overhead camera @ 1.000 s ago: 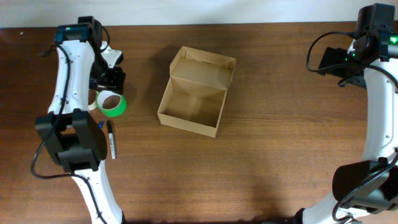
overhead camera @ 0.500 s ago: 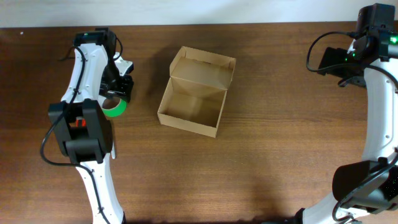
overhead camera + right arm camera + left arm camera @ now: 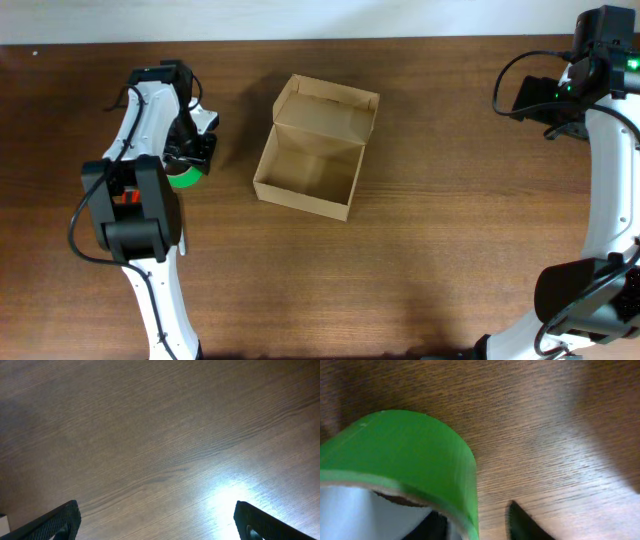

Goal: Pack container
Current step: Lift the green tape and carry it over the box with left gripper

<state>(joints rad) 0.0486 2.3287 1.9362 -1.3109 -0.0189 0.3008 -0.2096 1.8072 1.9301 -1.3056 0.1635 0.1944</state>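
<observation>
Plain tan cardboard container (image 3: 312, 150) at upper centre of overhead frame, on matte dark wood-grain table (image 3: 450, 250). Rectangular, hinged flap lid standing open at far edge, hollow showing bare cardboard only. Glossy green tape roll (image 3: 405, 450) at left of frame, well apart from box: round, smooth outer band, brown cardboard core edge. Left gripper (image 3: 476, 527) down over roll, black fingers apart and straddling its wall, one inside the core, one outside with a strip of wood showing between. Right gripper (image 3: 157, 522) at upper right of overhead frame, dark tips spread wide over bare wood with a glare patch, holding nothing.
</observation>
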